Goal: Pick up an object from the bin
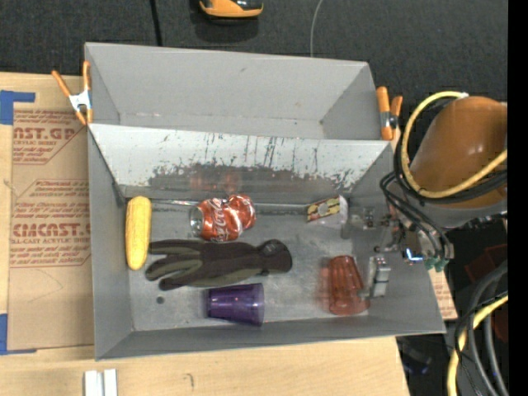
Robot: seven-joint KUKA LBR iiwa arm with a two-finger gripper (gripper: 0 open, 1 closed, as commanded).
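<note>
Six things lie in the grey bin (247, 89): yellow corn cob (138, 232) by the left wall, crushed red can (224, 218), dark glove (216, 262), purple cup (236, 304), small packet (326, 209), then a red tumbler (342, 285) near the front right corner, lengthwise back to front. The gripper (378, 277) sits just right of it; whether open or closed cannot be told

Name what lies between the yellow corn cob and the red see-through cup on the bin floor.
In the camera view, a dark brown glove lies stretched flat between the yellow corn cob and the red see-through cup.
</note>
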